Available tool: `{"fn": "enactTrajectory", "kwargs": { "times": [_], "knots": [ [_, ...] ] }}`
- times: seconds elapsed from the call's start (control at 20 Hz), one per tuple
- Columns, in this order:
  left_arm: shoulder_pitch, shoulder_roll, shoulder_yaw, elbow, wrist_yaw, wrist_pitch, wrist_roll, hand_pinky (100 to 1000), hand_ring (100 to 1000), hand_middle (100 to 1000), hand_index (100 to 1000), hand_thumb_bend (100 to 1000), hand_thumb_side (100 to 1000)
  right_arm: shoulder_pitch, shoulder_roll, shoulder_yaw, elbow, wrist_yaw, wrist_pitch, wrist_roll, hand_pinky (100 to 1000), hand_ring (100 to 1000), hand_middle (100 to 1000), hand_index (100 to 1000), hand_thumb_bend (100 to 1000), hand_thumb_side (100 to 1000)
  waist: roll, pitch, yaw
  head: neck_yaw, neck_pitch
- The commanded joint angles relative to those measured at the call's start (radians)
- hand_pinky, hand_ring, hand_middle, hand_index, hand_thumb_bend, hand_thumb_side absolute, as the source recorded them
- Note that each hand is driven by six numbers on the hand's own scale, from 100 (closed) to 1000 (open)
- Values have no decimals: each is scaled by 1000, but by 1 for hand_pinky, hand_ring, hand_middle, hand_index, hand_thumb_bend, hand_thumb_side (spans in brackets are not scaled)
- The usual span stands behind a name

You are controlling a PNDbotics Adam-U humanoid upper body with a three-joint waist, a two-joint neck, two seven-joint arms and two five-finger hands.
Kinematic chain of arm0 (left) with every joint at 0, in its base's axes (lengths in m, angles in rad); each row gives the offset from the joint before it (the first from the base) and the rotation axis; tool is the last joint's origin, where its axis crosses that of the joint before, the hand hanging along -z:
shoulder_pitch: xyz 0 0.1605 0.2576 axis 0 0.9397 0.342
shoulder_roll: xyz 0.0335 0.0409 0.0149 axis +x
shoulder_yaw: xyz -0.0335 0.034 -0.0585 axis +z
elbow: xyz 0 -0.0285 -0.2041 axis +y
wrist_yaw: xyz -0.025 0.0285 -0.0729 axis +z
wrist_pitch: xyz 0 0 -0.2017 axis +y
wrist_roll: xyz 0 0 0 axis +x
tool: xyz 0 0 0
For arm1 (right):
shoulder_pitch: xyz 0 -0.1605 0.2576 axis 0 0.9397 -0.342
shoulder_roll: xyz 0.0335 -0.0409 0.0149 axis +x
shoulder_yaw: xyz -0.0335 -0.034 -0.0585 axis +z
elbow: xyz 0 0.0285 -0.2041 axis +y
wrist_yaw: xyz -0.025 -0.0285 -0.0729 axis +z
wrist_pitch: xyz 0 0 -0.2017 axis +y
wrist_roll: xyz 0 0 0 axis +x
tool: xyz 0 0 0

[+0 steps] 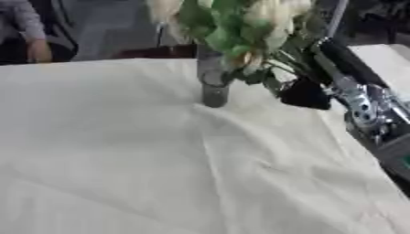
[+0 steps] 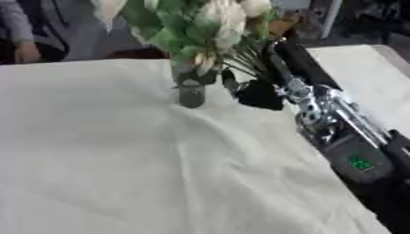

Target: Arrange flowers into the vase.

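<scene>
Cloth-covered bench (image 1: 160, 173) bare up front; vase (image 1: 213, 87) w/o flowers (image 1: 232, 27) at far edge.
Right robot hand (image 2: 258, 93) at flower stems, can't tell its fingers; I'd ease slow, keep vase upright.

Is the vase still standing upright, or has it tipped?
Upright. The vase stands on its base on the cloth-covered table, with the flowers outside it. The right hand is at the stems, though I can't tell what its fingers are doing.
</scene>
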Motion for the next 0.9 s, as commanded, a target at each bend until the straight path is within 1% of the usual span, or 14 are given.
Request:
{"fn": "enactTrajectory", "kwargs": {
  "times": [0.05, 0.4, 0.55, 0.6, 0.65, 0.7, 0.9],
  "knots": [
    [-11, 22, 6, -19, -1, -2, -1, 803, 907, 939, 974, 100, 1000, -49, -36, -40, -22, -85, -9, -71, 100, 100, 100, 100, 305, 527, 0, -18, 2, -9, -23],
    [-16, 19, 1, -19, 2, -3, -5, 803, 907, 939, 974, 100, 1000, -173, -27, -79, -22, -232, -37, -219, 100, 100, 100, 100, 271, 512, -2, -18, 10, -24, -29],
    [-19, 17, -2, -19, 4, -4, -9, 803, 907, 939, 974, 100, 1000, -222, -11, -92, -5, -290, -51, -281, 100, 100, 100, 100, 243, 501, -2, -19, 14, -28, -38],
    [-20, 17, -3, -19, 5, -4, -11, 803, 907, 939, 974, 100, 1000, -237, -6, -93, 5, -306, -62, -301, 100, 100, 100, 100, 243, 501, -2, -20, 16, -29, -40],
    [-21, 17, -5, -19, 6, -4, -12, 803, 908, 940, 974, 100, 1000, -252, 0, -95, 16, -319, -76, -319, 100, 100, 100, 100, 220, 521, -2, -22, 18, -32, -41],
    [-22, 16, -6, -19, 6, -4, -14, 803, 908, 940, 974, 100, 1000, -269, 8, -98, 30, -331, -94, -338, 100, 100, 100, 100, 208, 494, -3, -25, 20, -36, -41],
    [-25, 14, -8, -19, 10, -5, -19, 803, 908, 940, 974, 100, 1000, -331, 41, -112, 106, -365, -173, -409, 100, 100, 100, 100, 178, 477, 3, -25, 31, -44, -48]
  ]
}}
